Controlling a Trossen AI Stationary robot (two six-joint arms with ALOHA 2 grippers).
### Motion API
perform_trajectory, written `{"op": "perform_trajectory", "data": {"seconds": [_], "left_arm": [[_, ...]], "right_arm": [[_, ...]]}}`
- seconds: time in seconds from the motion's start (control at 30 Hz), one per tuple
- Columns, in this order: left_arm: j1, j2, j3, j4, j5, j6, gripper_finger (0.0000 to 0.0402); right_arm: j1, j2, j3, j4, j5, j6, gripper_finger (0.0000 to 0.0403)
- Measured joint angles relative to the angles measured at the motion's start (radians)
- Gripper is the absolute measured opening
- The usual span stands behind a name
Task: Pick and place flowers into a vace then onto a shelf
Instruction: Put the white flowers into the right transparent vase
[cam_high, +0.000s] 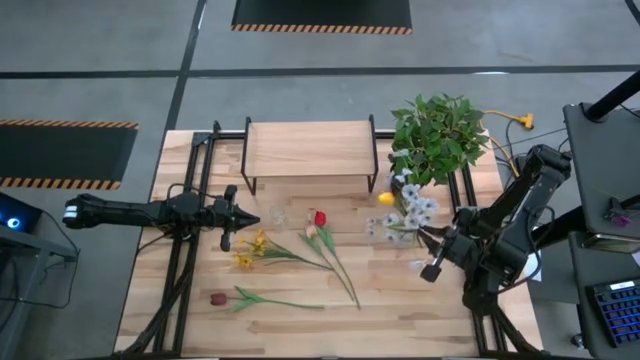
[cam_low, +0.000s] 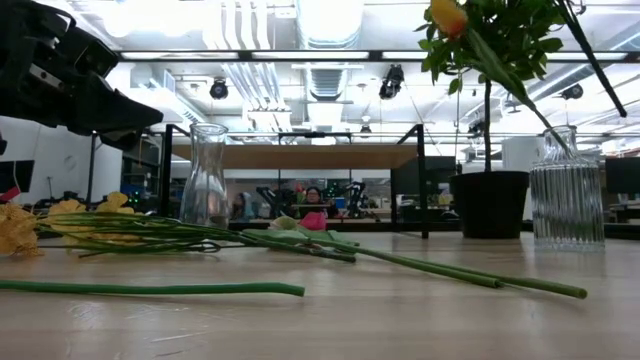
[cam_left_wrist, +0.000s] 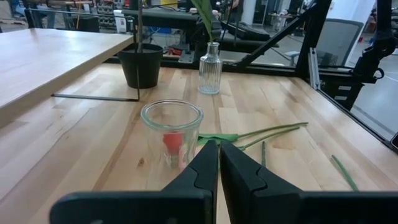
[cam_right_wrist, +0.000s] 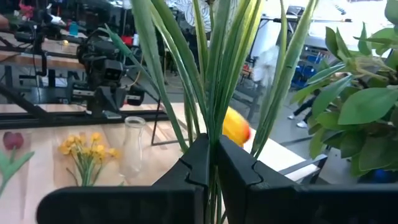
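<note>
My left gripper (cam_high: 250, 218) (cam_left_wrist: 219, 155) is shut and hovers just left of a clear glass vase (cam_high: 277, 215) (cam_left_wrist: 171, 127) that stands upright on the table. My right gripper (cam_high: 430, 245) (cam_right_wrist: 213, 163) is shut on a white-lilac spray (cam_high: 410, 212). A ribbed glass vase (cam_low: 567, 200) (cam_left_wrist: 210, 62) holds a leaning stem with a yellow head (cam_high: 386, 198) (cam_right_wrist: 236, 127). Lying flat on the table are yellow flowers (cam_high: 250, 250), a red flower (cam_high: 320, 218), a pink one (cam_high: 312, 232) and a dark maroon one (cam_high: 218, 298). The shelf (cam_high: 310, 150) stands at the far side. My right gripper pinches a bunch of thin green stems and leaves (cam_right_wrist: 211, 124) of the spray between its two fingers. The stems run up past the fingertips, with the white heads (cam_high: 408, 205) beyond them toward the far edge. The spray does not show at table level in the low view.
A bushy potted plant (cam_high: 440, 135) in a black pot (cam_low: 490, 205) stands at the table's far right, next to the shelf. Black frame rails (cam_high: 190, 250) run along the table's left and right sides. People show in the room beyond (cam_low: 316, 205).
</note>
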Motion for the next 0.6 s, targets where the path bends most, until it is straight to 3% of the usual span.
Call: {"op": "perform_trajectory", "data": {"seconds": [0.6], "left_arm": [[0.000,0.000,0.000,0.000,0.000,0.000,0.0000]], "right_arm": [[-0.094,-0.037,0.000,-0.007,-0.001,-0.054,0.0013]]}}
